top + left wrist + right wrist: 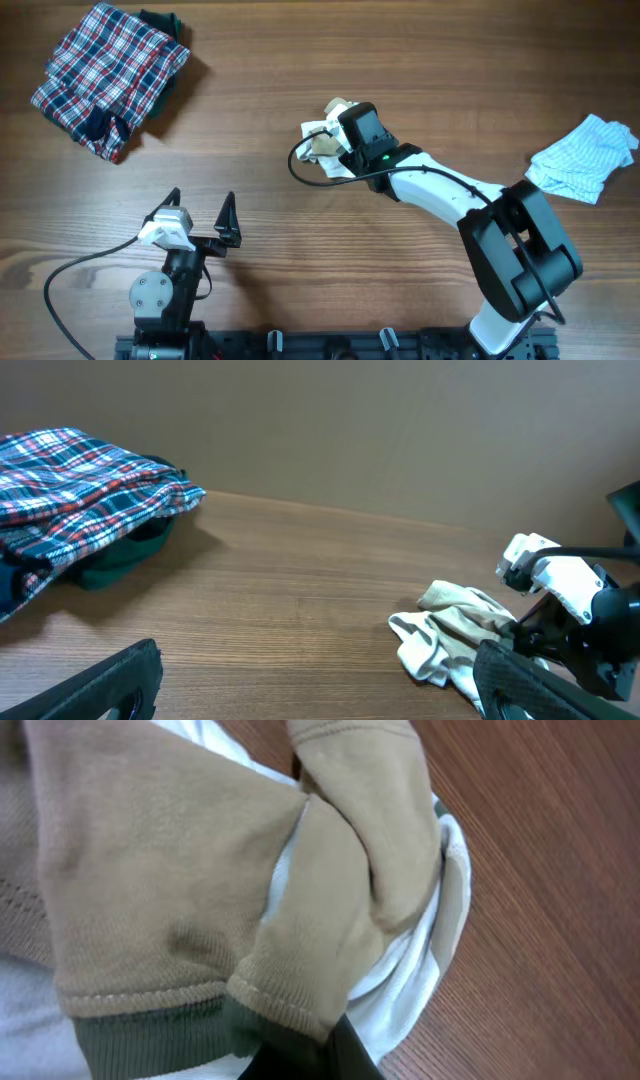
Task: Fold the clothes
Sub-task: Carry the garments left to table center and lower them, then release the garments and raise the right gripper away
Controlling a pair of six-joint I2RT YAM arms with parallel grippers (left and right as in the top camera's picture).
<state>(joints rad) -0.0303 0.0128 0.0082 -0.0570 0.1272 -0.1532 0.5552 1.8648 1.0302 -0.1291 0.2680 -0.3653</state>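
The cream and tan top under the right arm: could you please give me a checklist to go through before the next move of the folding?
1. Right hand shut on the cream and tan top: ok, cloth bunches against its finger in the right wrist view.
2. How many layers are caught: cannot tell.
3. Top spread flat, ready to fold: not ok, it lies in a crumpled heap.
4. Left hand open and free to help: ok, it holds nothing and is apart from the top.
5. Plaid garment and blue striped garment out of the way: ok, both lie apart from the top.
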